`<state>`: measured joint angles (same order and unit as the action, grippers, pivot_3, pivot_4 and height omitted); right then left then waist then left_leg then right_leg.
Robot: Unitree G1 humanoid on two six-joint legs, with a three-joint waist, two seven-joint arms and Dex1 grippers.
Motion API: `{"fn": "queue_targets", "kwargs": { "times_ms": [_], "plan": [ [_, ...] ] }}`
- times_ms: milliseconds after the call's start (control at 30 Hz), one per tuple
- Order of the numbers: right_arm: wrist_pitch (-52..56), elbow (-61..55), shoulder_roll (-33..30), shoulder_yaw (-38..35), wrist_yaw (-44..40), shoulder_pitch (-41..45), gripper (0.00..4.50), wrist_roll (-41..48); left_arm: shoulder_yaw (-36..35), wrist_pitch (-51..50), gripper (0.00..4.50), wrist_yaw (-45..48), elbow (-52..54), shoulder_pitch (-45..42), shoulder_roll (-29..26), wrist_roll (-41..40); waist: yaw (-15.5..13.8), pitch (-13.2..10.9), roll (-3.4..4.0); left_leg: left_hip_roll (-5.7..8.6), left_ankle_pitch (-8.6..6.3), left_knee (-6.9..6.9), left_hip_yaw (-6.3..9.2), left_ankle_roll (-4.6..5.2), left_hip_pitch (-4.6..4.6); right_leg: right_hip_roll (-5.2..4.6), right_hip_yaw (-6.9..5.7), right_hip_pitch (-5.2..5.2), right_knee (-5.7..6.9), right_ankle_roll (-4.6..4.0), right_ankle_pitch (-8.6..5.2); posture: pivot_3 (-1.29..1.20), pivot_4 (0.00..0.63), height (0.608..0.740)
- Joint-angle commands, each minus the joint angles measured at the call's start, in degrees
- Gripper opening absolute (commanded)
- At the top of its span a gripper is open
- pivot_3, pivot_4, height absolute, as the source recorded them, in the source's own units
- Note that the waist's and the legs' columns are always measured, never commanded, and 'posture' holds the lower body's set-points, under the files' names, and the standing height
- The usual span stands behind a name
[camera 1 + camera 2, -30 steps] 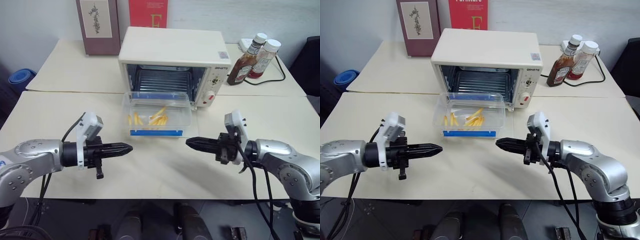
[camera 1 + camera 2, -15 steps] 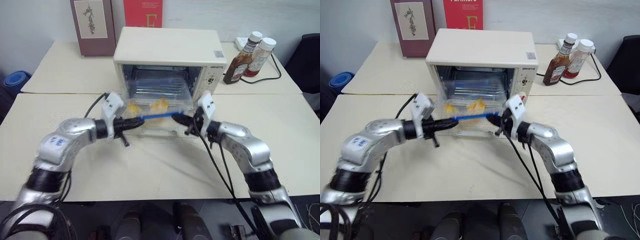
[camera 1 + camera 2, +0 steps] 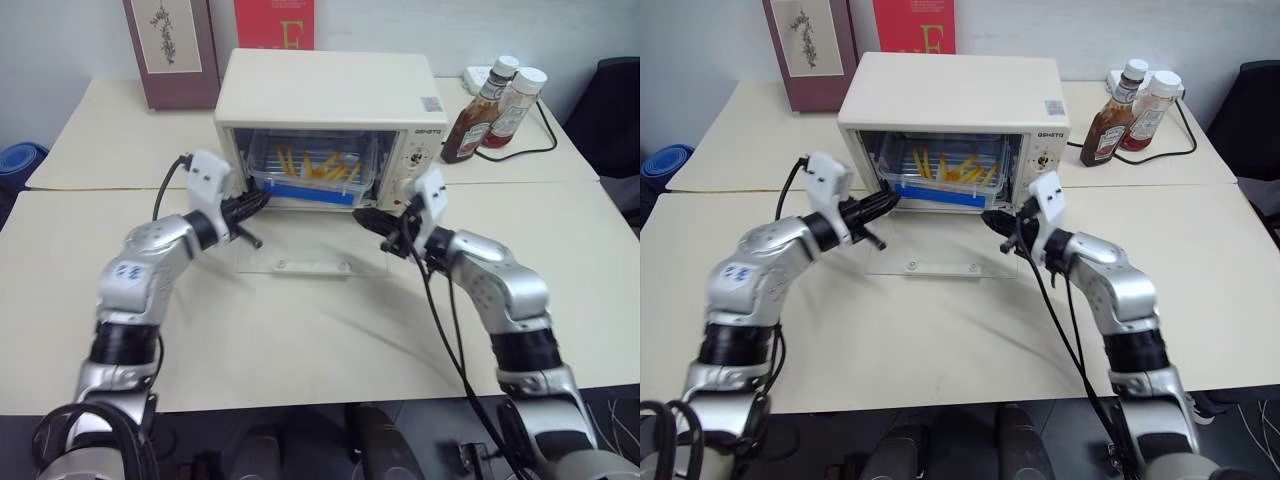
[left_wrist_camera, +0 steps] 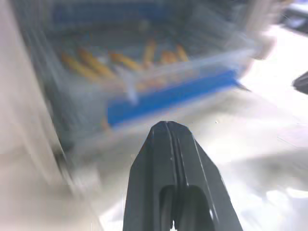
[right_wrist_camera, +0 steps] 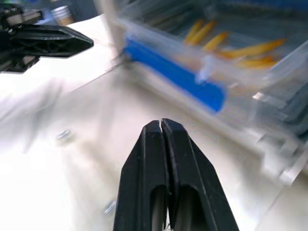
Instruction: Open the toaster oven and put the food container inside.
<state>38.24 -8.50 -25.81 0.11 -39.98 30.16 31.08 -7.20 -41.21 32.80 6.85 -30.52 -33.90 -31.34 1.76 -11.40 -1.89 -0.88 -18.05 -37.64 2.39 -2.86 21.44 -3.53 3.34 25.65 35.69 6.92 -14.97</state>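
The cream-white toaster oven (image 3: 330,95) stands at the back of the table with its glass door (image 3: 310,260) folded down flat. The food container (image 3: 312,168), clear with yellow fries and a blue strip along its front edge, rests on the rack inside the oven's mouth. My left gripper (image 3: 262,198) is shut and empty, its tip just off the container's front left corner. My right gripper (image 3: 358,214) is shut and empty too, just off the front right corner. In the wrist views the left gripper (image 4: 166,126) and the right gripper (image 5: 161,122) each point at the food container's blue strip (image 4: 168,96) across a short gap.
Two sauce bottles (image 3: 482,110) with a black cable behind them stand right of the oven. A brown framed book (image 3: 168,50) and a red one (image 3: 275,20) lean on the wall behind it. A blue object (image 3: 15,160) sits off the table's left edge.
A second ago the container lay on the open door with the grippers apart. Then both shut tips pushed it into the oven. Now it rests in the oven, both arms further forward.
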Motion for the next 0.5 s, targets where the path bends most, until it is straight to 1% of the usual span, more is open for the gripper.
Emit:
{"fn": "queue_targets", "kwargs": {
  "times_ms": [33, 133, 200, 267, 333, 400, 467, 500],
  "plan": [
    [5.94, -10.46, -3.89, -1.91, -1.79, -4.6, 0.06, 5.26, -5.88, -5.56, 0.0, 7.54, 6.06, 2.84, -5.89, -7.88, -0.08, 0.0, 0.0, 0.0, 0.0, -0.05, 0.04, 0.0, -0.03, 0.0, -0.01, -0.05, 0.06, 0.0, 0.0, 0.0, 0.15, 0.74],
    [10.41, -16.67, -7.75, -1.21, -2.99, -11.14, 0.0, 8.11, -11.44, -11.56, 0.55, 16.41, 9.1, 6.08, -14.34, -16.06, -0.06, 0.0, 0.0, 0.03, 0.01, -0.14, 0.08, 0.04, -0.23, 0.04, -0.03, -0.23, -0.04, -0.06, -0.03, 0.0, 0.15, 0.74],
    [11.11, -17.72, -8.35, -0.67, -2.35, -13.53, 0.0, 8.0, -13.49, -13.39, 1.12, 20.38, 10.17, 7.39, -18.78, -18.8, -0.02, 0.0, 0.0, 0.02, 0.02, -0.15, 0.13, 0.06, -0.26, 0.09, -0.02, -0.25, 0.01, -0.11, -0.06, 0.0, 0.15, 0.74],
    [10.46, -15.95, -7.43, 0.89, 0.98, -14.64, 0.0, 4.33, -14.98, -14.46, 1.74, 22.21, 9.75, 7.02, -22.09, -20.25, 0.02, 0.0, 0.0, 0.02, 0.03, -0.15, 0.12, 0.07, -0.29, 0.1, 0.0, -0.25, 0.03, -0.12, -0.07, 0.0, 0.15, 0.74],
    [10.44, -13.76, -5.75, 1.7, 4.01, -14.64, 0.0, 2.21, -15.31, -14.89, 2.3, 23.76, 9.51, 6.31, -24.44, -20.99, 0.01, 0.0, 0.0, 0.04, 0.04, -0.15, 0.11, 0.09, -0.32, 0.09, 0.01, -0.26, 0.05, -0.14, -0.08, 0.0, 0.15, 0.74],
    [9.87, -11.94, -3.88, 2.03, 5.83, -14.25, 0.0, 1.08, -15.07, -14.63, 3.02, 25.26, 9.73, 6.08, -26.09, -21.02, 0.02, -0.01, 0.01, 0.03, 0.04, -0.15, 0.14, 0.09, -0.31, 0.13, -0.01, -0.25, 0.06, -0.16, -0.09, 0.0, 0.15, 0.74],
    [8.12, -9.53, -1.62, 2.37, 6.98, -13.65, 0.0, -0.27, -14.74, -14.76, 3.52, 26.19, 9.82, 5.35, -27.27, -21.37, 0.02, -0.01, 0.02, 0.03, 0.04, -0.13, 0.13, 0.09, -0.28, 0.12, 0.0, -0.23, 0.05, -0.16, -0.09, 0.0, 0.15, 0.74],
    [7.03, -8.1, -0.56, 2.61, 7.49, -13.29, 0.0, -1.19, -14.42, -14.32, 3.85, 26.7, 9.92, 5.22, -27.78, -21.03, 0.02, -0.02, 0.03, 0.02, 0.03, -0.12, 0.14, 0.09, -0.27, 0.13, -0.01, -0.23, 0.03, -0.16, -0.09, 0.0, 0.15, 0.74]
  ]
}}
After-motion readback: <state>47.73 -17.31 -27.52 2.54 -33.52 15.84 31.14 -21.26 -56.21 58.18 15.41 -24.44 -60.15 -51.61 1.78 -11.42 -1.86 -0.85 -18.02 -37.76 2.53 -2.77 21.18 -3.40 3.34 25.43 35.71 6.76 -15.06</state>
